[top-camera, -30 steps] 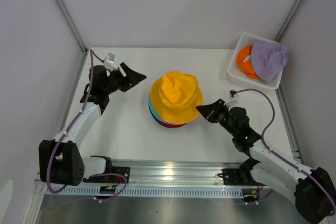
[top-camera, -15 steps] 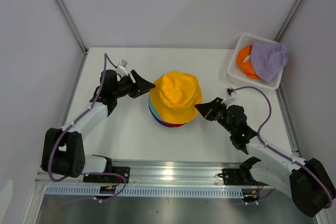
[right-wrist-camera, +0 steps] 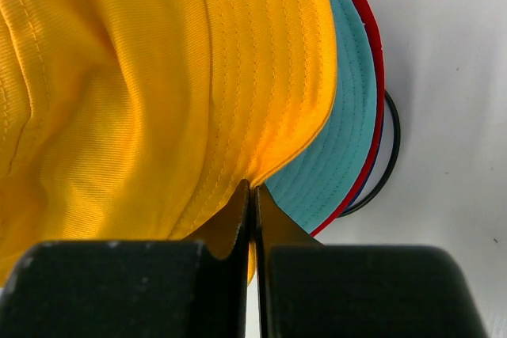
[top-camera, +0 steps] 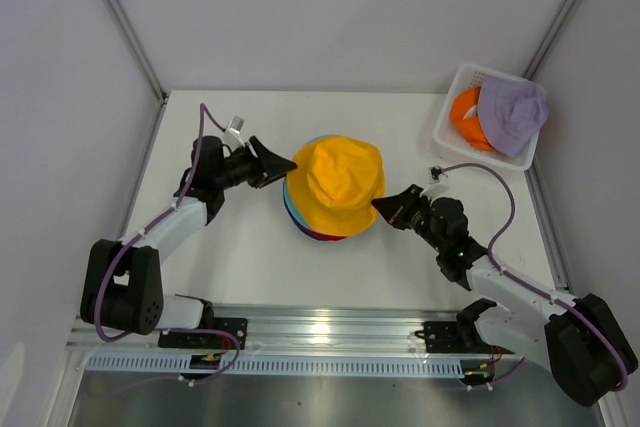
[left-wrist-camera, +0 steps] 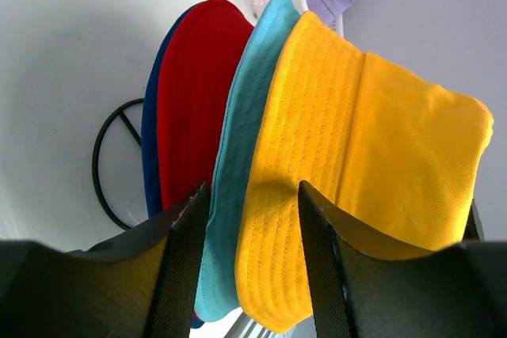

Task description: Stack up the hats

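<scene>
Top camera looks down; both wrist cameras closely face yellow hat (top-camera: 335, 185)

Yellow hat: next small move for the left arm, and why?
Probably close the left end effector on the yellow hat's brim. Its jaws stand open around that brim and the teal hat's, while the right end effector is shut on the opposite edge, so both could then tug it level.

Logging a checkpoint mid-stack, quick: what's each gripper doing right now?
Left gripper: open, jaws either side of the yellow hat and teal hat brims.
Right gripper: closed, pinching the yellow hat's brim.
</scene>
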Tool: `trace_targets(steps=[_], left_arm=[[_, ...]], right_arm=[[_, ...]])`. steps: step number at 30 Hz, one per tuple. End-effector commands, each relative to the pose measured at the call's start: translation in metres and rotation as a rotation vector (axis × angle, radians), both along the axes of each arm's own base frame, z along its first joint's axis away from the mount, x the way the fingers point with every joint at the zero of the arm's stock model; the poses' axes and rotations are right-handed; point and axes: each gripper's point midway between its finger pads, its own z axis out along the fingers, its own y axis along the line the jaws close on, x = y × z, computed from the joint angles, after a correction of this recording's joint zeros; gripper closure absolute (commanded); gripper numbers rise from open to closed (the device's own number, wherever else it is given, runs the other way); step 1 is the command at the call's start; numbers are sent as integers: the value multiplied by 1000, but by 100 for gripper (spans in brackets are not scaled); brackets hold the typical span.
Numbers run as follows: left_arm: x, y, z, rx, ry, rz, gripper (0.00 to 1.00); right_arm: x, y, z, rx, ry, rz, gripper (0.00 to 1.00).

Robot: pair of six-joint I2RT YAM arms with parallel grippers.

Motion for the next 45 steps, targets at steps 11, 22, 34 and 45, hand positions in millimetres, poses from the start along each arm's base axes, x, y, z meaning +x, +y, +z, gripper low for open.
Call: trace_targets(steps=[11,22,34,45], left_arm=[[9,32,11,268,-111,114,36],[7,12,43,123,-177,45,35],[4,-4,27,24,-115,-41,41],[1,-12,21,-33,-77,-82,68]], right_arm=[[10,5,14,-20,-50,16,100],[14,8,23,-39,-51,27,100],[16,12,24,-40,-43,40,100],[18,11,24,-45,-45,36,100]])
